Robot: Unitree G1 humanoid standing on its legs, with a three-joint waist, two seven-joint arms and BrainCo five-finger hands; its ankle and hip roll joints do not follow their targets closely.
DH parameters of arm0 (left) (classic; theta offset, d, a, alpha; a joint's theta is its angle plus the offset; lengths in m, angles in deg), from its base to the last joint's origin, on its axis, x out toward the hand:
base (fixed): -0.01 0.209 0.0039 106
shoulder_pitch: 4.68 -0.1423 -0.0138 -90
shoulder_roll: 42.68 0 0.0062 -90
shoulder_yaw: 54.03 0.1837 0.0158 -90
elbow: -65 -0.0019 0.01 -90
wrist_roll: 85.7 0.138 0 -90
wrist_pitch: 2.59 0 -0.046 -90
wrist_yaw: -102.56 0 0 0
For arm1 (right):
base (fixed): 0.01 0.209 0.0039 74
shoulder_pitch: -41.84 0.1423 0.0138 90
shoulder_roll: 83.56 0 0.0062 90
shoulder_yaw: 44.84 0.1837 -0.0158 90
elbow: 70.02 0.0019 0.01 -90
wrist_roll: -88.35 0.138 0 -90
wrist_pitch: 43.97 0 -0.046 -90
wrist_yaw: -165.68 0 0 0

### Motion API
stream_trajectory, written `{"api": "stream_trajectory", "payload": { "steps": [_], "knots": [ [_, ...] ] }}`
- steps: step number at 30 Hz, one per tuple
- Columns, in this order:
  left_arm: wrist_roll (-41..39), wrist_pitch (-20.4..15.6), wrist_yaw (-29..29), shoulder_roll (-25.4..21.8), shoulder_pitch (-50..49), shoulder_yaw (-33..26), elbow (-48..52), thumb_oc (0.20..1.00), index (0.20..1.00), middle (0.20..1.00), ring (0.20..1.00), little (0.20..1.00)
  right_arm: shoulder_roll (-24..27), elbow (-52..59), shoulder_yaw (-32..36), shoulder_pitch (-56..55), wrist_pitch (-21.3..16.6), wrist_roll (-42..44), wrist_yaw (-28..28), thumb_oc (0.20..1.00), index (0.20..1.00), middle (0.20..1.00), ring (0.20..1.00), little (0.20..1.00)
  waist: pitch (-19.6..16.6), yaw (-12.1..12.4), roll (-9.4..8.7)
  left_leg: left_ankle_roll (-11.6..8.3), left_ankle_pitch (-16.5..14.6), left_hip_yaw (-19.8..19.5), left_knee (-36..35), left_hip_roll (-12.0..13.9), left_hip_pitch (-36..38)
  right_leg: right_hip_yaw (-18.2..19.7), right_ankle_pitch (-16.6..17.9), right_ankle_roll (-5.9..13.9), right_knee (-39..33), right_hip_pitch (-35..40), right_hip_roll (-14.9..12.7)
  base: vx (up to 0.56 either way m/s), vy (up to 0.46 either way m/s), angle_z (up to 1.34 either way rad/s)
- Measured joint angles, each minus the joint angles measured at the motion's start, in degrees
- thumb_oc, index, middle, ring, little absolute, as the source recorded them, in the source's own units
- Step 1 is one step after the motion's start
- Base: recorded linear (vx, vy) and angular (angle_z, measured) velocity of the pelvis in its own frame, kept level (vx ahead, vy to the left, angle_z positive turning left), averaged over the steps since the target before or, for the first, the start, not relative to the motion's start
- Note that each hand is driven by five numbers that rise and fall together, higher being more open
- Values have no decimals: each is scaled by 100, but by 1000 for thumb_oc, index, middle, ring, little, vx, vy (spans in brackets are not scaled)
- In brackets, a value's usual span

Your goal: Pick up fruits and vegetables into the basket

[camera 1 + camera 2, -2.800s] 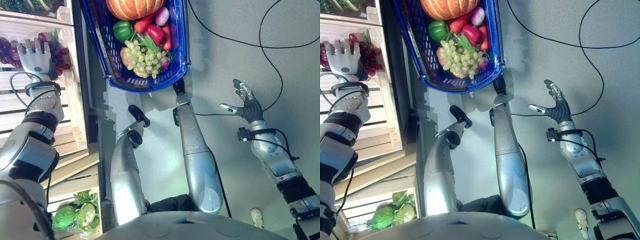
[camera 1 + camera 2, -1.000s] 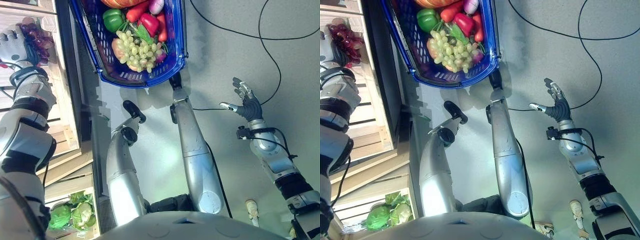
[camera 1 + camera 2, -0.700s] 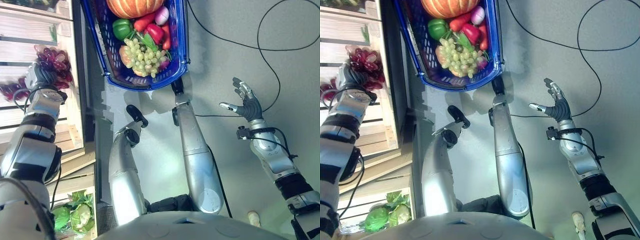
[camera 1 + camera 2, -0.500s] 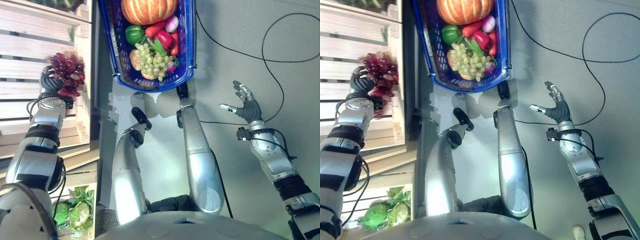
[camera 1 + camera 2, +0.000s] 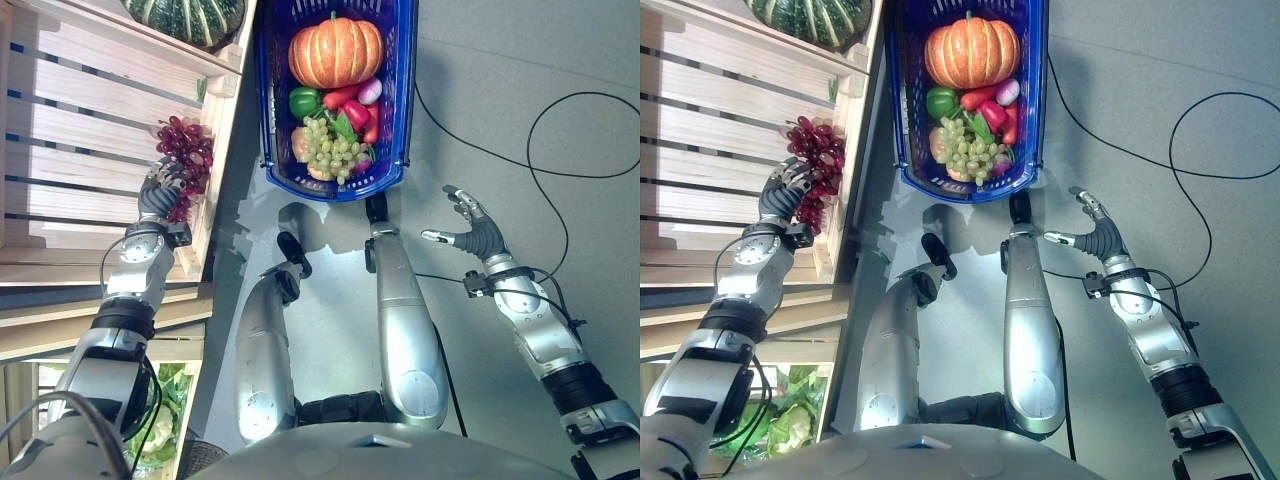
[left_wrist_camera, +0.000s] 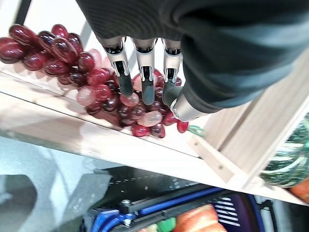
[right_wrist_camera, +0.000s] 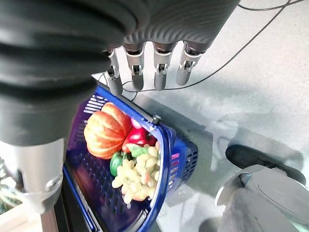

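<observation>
My left hand (image 5: pixel 156 201) is shut on a bunch of dark red grapes (image 5: pixel 184 151) at the outer edge of the wooden crate (image 5: pixel 90 150). In the left wrist view its fingers (image 6: pixel 144 86) curl into the grapes (image 6: pixel 104 92), which lie just inside the crate's edge board. The blue basket (image 5: pixel 406 95) stands on the floor just right of the crate. It holds an orange pumpkin (image 5: pixel 335 52), a green pepper (image 5: pixel 303 102), red peppers and green grapes (image 5: pixel 338 156). My right hand (image 5: pixel 472 234) hovers open over the floor, right of the basket.
A striped green squash (image 5: pixel 188 16) lies in the crate above the grapes. Leafy greens (image 5: pixel 780 420) sit in a lower crate at the bottom left. Bare grey floor (image 5: pixel 520 120) stretches to the right of the basket.
The camera has shifted. My left hand has closed on the red grapes and drawn them from inside the crate to its outer edge, nearer the basket. The right hand stays as it was.
</observation>
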Motion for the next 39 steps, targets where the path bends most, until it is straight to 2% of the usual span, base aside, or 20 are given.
{"api": "stream_trajectory", "payload": {
  "steps": [3,6,8,9,14,17,20,24,31,39],
  "knots": [
    [128,-6,116,65,-133,-14,102,200,200,200,200,200,-3,75,-6,-32,93,-33,79,1000,1000,1000,1000,1000,0,52,0,-5,6,2,-53,-1,170,-12,-2,-2,-32,156,3,0,0,0],
    [601,-5,653,69,-130,-9,114,200,200,200,200,200,-3,189,-9,-29,198,-38,130,1000,1000,1000,1000,1000,0,106,0,-7,14,-6,-52,-1,179,-15,-1,-2,-28,169,7,-1,-12,0],
    [989,11,1164,62,-89,-11,113,642,642,642,642,642,2,195,-21,-24,258,-43,174,1000,1000,1000,1000,1000,1,128,-1,-16,22,-15,-52,2,176,-17,-1,-2,-24,169,11,-7,-53,2],
    [1233,24,1484,54,-66,-10,112,1000,1000,1000,1000,1000,11,202,-29,-15,318,-43,176,1000,1000,1000,1000,1000,1,134,-1,-19,26,-36,-50,1,163,-31,-1,-3,-26,169,12,0,-55,5],
    [2222,219,2632,-47,156,21,109,1000,1000,1000,1000,1000,35,220,-59,31,416,-20,137,1000,1000,1000,1000,1000,5,129,-9,-27,32,-63,-52,9,112,-54,-2,-4,-46,141,22,13,-49,2],
    [2571,346,3035,-120,319,23,105,1000,1000,1000,1000,1000,42,217,-123,46,411,-15,45,1000,1000,1000,1000,1000,9,119,-16,-31,30,-67,-38,13,30,-53,-1,-4,-38,63,28,18,-45,-1],
    [3066,684,3399,-244,571,121,98,1000,1000,1000,1000,1000,50,213,-234,73,398,-3,-37,1000,1000,1000,1000,1000,36,100,-65,-38,26,-67,6,27,-120,-42,0,-6,-2,-91,43,30,-68,-2],
    [3225,886,3511,-246,685,135,42,1000,1000,1000,1000,1000,48,207,-253,79,397,51,-111,1000,1000,1000,1000,1000,34,66,-113,-43,17,-67,8,35,-166,-42,4,-11,-8,-125,54,24,-27,-1],
    [3273,889,3474,-286,927,372,-123,1000,1000,1000,1000,1000,44,185,-372,284,399,228,-221,1000,1000,1000,1000,1000,32,-25,-171,-52,-66,-70,187,118,-431,-37,15,-27,22,-339,116,33,-16,-4],
    [3127,1027,2942,-284,1354,696,-448,1000,1000,1000,1000,1000,32,175,-446,370,463,333,-313,1000,1000,1000,1000,1000,37,-114,-201,-50,-71,-52,193,116,-586,-11,13,-25,50,-519,115,4,-1,0]
  ]
}}
